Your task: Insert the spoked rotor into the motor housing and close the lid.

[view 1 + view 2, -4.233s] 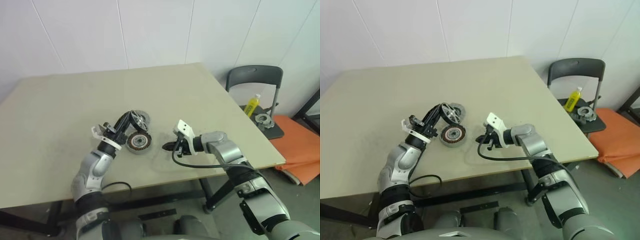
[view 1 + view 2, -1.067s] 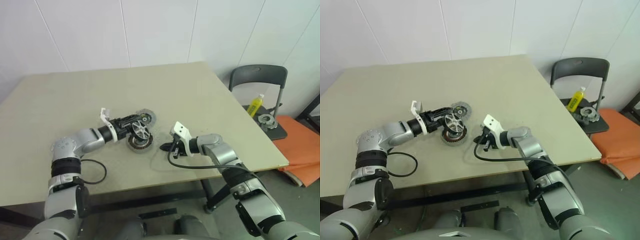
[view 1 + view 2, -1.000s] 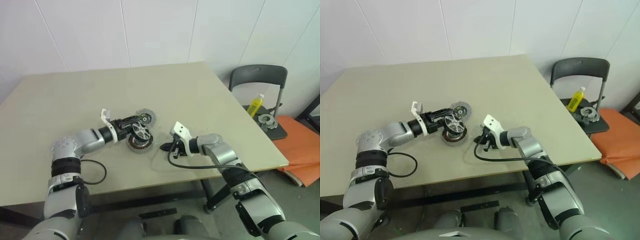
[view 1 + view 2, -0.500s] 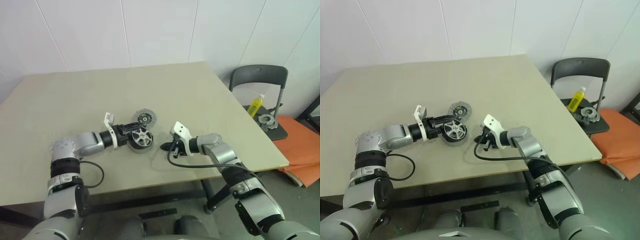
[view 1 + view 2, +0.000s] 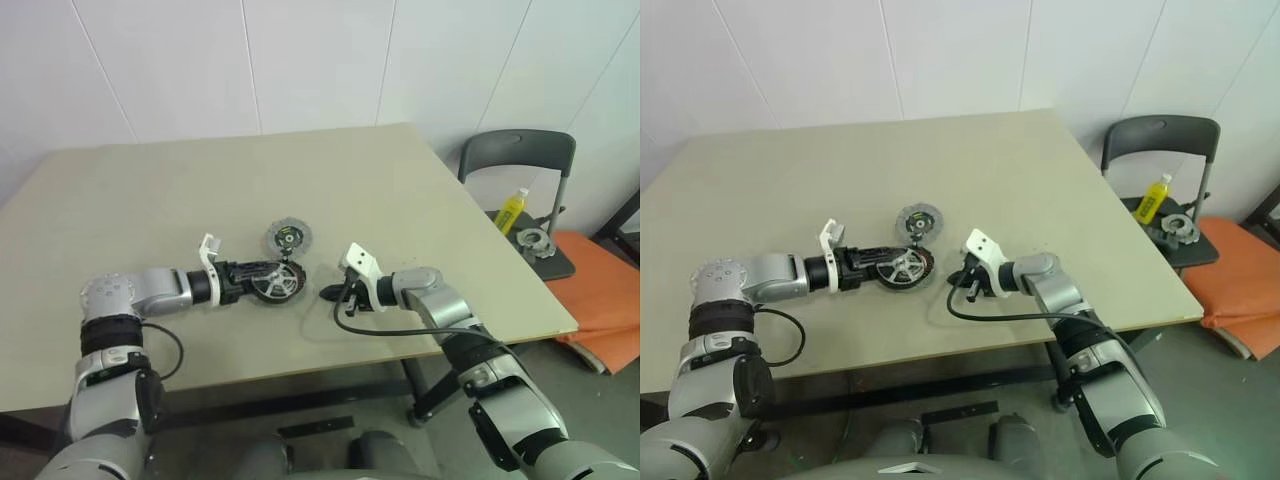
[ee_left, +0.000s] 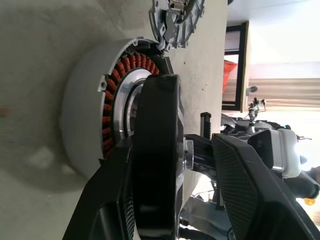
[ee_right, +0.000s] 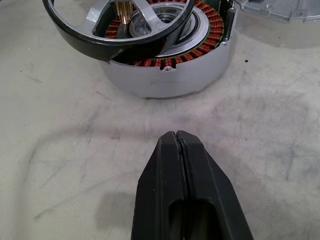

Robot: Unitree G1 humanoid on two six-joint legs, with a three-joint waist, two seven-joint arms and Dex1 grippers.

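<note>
Left gripper [image 5: 262,283] holds spoked rotor [image 5: 275,284] over unlabelled motor housing [image 7: 170,65]

One spoked rotor [image 5: 276,283] — one motor housing [image 7: 170,75] — one lid [image 5: 288,238], one bottle [image 5: 509,209].

Short round grey metal motor housing [image 7: 167,70] with copper-brown windings — upright on the beige surface [image 5: 420,210]. Silvery spoked rotor [image 7: 120,27], dark-rimmed — tilted over the housing's open top. Flat ribbed silver-grey lid [image 5: 288,238] lies just beyond.
</note>
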